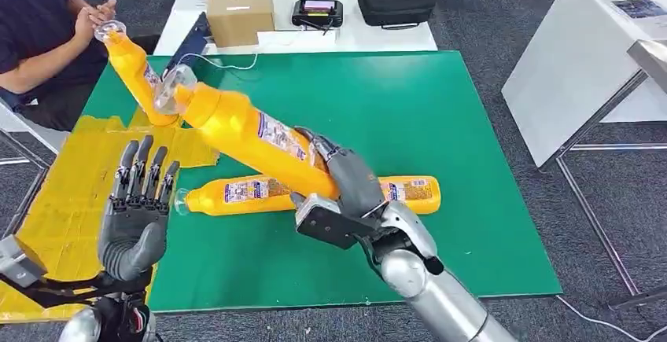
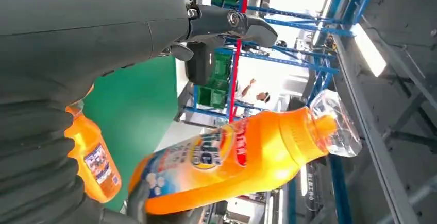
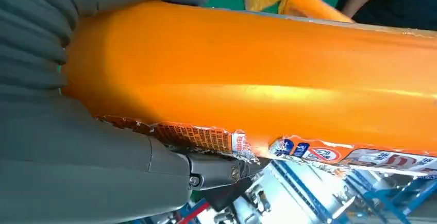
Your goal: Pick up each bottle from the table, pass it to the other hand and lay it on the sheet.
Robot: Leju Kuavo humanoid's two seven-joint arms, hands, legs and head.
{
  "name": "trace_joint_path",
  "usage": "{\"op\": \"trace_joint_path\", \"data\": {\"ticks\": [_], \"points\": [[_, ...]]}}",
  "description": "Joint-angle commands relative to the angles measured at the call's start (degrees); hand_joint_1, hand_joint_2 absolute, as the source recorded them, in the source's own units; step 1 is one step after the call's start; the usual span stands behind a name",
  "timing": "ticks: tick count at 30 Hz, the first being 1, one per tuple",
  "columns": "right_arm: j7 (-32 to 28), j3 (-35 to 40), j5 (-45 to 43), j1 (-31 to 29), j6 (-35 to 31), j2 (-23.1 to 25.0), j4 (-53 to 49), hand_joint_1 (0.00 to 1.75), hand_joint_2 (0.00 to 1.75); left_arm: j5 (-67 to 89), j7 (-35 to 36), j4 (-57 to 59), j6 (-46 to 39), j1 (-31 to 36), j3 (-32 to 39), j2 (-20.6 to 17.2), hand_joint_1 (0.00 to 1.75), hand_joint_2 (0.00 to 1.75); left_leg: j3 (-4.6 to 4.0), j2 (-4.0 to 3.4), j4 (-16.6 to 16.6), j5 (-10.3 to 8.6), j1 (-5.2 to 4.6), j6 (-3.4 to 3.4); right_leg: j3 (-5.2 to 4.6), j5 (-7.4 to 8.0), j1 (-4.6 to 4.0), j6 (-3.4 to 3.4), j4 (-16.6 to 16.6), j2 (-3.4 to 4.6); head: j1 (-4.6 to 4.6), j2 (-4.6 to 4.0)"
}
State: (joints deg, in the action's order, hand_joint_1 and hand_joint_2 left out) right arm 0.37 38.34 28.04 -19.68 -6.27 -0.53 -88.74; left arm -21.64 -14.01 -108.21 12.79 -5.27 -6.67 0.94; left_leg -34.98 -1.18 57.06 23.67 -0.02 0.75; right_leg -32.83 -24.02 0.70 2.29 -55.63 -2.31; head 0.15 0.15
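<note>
the right hand (image 1: pixel 346 181) is gripping an orange bottle (image 1: pixel 244 130), tilting it above the green mat (image 1: pixel 409 106), while the left hand (image 1: pixel 138 212) is waiting open-fingered beside the yellow sheet (image 1: pixel 63 200).

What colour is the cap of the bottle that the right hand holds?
Clear and see-through, on the orange plastic bottle held by the right hand; left wrist view shows it best.

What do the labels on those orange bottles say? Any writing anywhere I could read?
Nothing reads clearly.
held bottle in the right hand: label torn, print blurred.
lying bottle: label too small.
person's bottle: label too small.
cardboard box: sticker illegible.
</note>
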Motion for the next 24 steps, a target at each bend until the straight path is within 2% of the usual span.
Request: {"op": "trace_joint_path", "data": {"ticks": [1,4,12,16,24], "points": [[-0.1,2.5,-0.1,-1.2,0.1,-0.6,0.6,1.75,1.75,0.2,0.1,1.1,-0.1,0.3,-0.8,0.4,0.0,1.75,0.2,0.07,0.0,0.09,0.05,-0.05,0.22,-0.08,-0.02,-0.07,0.0,0.17,0.0,0.0],[-0.2,4.3,0.3,-1.4,1.0,0.2,1.3,1.75,1.75,0.2,0.0,0.8,0.1,-0.4,-0.4,0.6,0.0,1.75,0.13,0.03,0.0,0.07,0.04,-0.04,0.14,-0.06,-0.01,-0.06,0.0,0.17,0.0,0.0],[0.3,16.0,4.1,-2.4,3.6,2.4,4.1,1.75,1.75,3.8,-0.4,2.8,-2.1,-0.6,-0.3,1.7,0.0,1.75,0.23,-0.03,-0.1,0.09,0.04,-0.06,0.21,-0.07,-0.01,-0.09,0.1,0.25,0.0,0.0],[1.6,17.7,3.2,-5.2,5.2,3.6,8.2,1.75,1.75,1.6,1.1,5.5,-2.2,0.2,0.4,1.9,0.0,1.75,0.15,-0.04,-0.1,0.04,0.04,-0.04,0.13,-0.04,-0.03,-0.07,0.0,0.22,0.02,0.0],[1.6,19.7,3.2,-5.1,5.6,4.0,9.2,1.75,1.75,1.5,1.0,5.1,-1.3,-1.1,0.3,1.6,0.0,1.75,0.26,0.05,-0.1,0.07,0.08,-0.09,0.28,-0.11,-0.05,-0.11,0.1,0.24,0.02,0.0]]}}
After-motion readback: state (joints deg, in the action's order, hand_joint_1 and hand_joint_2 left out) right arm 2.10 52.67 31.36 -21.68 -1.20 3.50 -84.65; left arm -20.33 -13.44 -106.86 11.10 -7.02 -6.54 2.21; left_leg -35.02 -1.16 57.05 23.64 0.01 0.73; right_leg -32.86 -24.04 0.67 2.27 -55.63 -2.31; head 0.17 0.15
